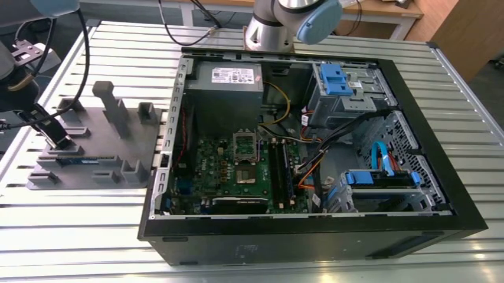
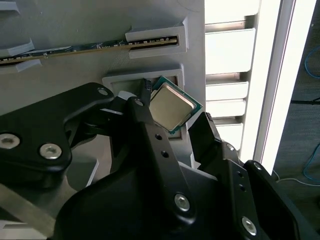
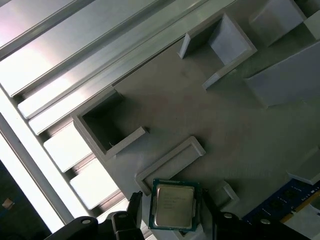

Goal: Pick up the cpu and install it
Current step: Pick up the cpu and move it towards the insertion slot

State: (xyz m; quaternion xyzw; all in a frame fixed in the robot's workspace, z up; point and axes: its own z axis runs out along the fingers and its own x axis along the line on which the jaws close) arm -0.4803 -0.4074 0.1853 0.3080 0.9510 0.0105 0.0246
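The cpu [image 2: 171, 109], a small square chip with a shiny silver top and dark rim, sits between my gripper's [image 2: 172, 112] two black fingers, skewed a little against the walls of its nest in the grey tray [image 2: 75, 25]. In the first wrist view the cpu [image 3: 172, 205] has a fingertip [image 3: 135, 210] close against each of two opposite edges. In the exterior view my gripper [image 1: 59, 141] hangs low over the tray's [image 1: 102, 127] near-left part. The gripper looks open around the cpu.
A long dark memory stick [image 2: 100, 46] lies in a slot of the tray close to the cpu. The open computer case [image 1: 315, 147] lies on the slatted table on the exterior view's right, with the motherboard socket frame [image 1: 245, 144] inside. Upright tray posts [image 1: 110, 106] stand nearby.
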